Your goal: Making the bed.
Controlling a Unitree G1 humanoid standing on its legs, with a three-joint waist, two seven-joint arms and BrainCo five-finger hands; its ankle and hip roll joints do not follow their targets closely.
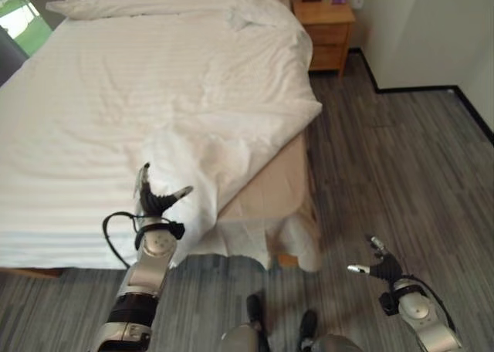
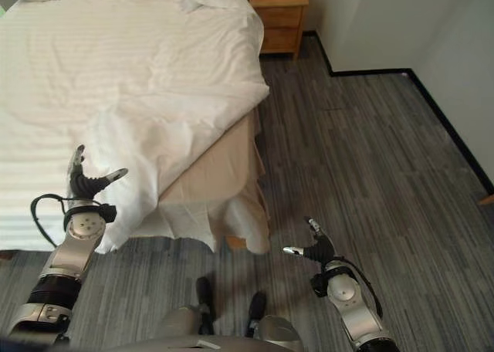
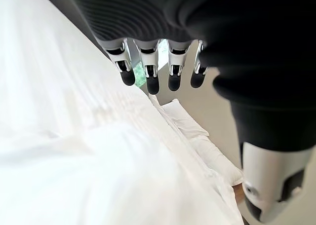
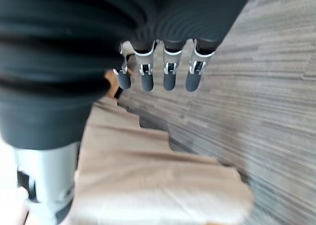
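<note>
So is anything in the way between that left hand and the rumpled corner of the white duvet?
Nothing visible. The left hand is open right at the folded-back corner of the duvet, with no object between them. The right hand hangs open over the floor, apart from the bed.

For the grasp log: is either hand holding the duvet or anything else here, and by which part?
Nothing is held. The left hand is open by the white duvet's folded corner; the right hand is open over the floor.
</note>
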